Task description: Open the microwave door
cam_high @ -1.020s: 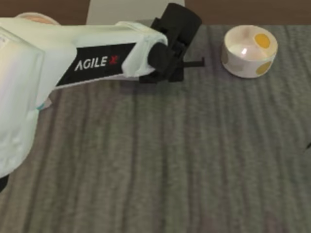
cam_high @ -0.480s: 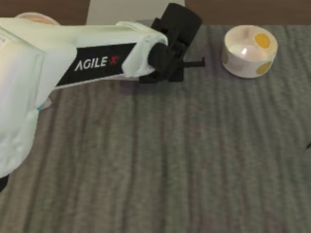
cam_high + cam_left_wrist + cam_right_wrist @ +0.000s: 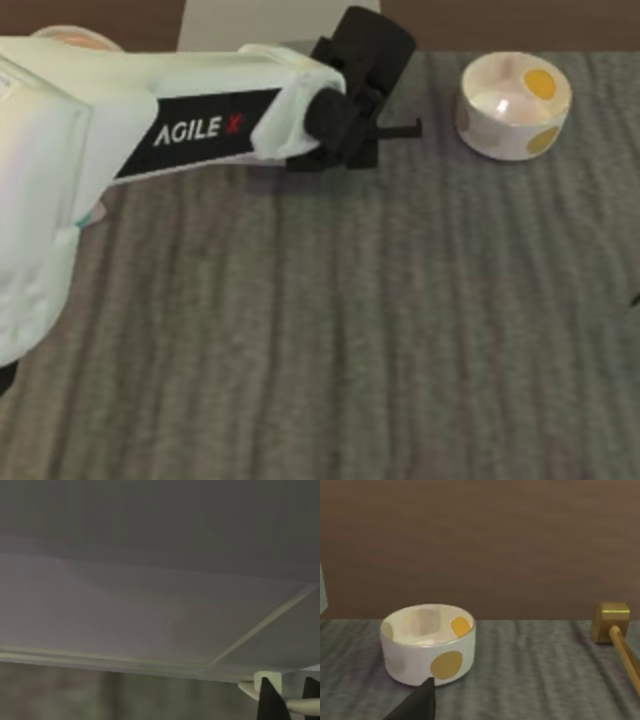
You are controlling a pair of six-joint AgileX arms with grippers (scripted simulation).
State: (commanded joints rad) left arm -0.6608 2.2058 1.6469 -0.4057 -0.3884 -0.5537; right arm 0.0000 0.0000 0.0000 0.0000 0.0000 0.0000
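The microwave (image 3: 250, 20) shows as a pale grey slab at the table's back edge, mostly hidden under my left arm. Up close in the left wrist view, the microwave door (image 3: 150, 595) fills the frame as a flat grey panel with a pale seam. Its pale handle (image 3: 250, 689) runs between the two dark fingers of my left gripper (image 3: 290, 702), which is shut on it. In the top view the left gripper (image 3: 385, 105) sits at the microwave's front. My right gripper (image 3: 420, 705) hangs parked off the table's right side, facing a bowl.
A white bowl with yellow dots (image 3: 512, 105) stands at the back right, also in the right wrist view (image 3: 427, 645). A mallet with a gold head (image 3: 611, 622) lies to the right of it. Another bowl's rim (image 3: 70, 38) peeks out at the back left.
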